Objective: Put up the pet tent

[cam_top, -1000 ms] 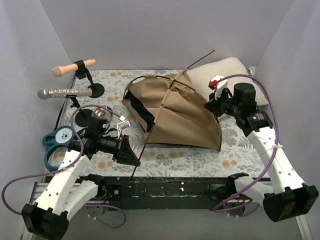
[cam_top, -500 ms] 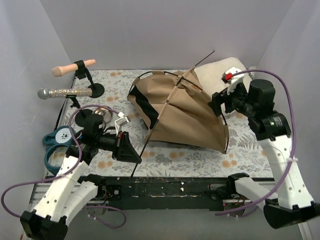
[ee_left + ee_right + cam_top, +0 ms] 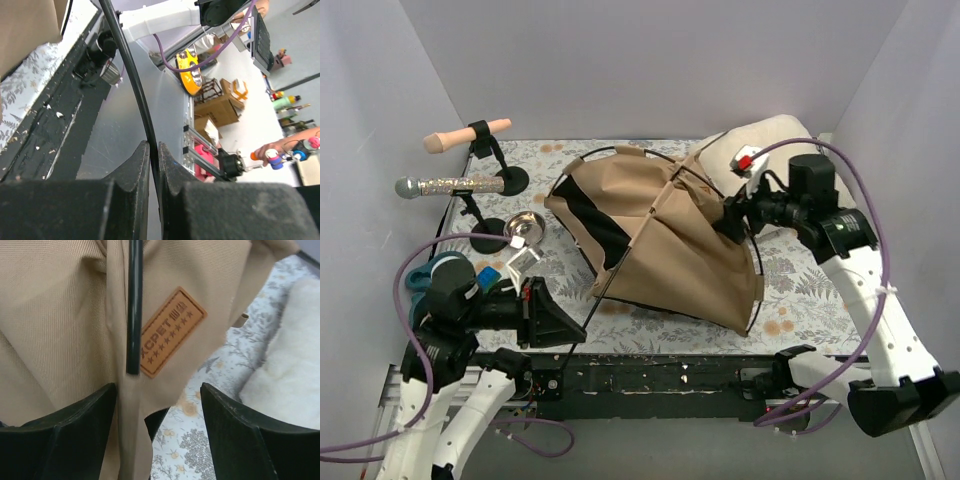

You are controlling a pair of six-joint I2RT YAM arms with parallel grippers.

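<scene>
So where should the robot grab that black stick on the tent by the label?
Probably the pole just short of its loose end, beside the brown label. It is thin, straight and lies on top of the tent there, so the right gripper could come straight at it, jaws one each side, closing across it.

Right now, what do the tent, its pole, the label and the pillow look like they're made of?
Tent: tan woven cloth, matte, fine weave visible.
Pole: smooth black rod, probably fiberglass or plastic, slight sheen.
Label: brown stamped patch, perhaps faux leather.
Pillow: cream fuzzy fleece, seemingly.
</scene>
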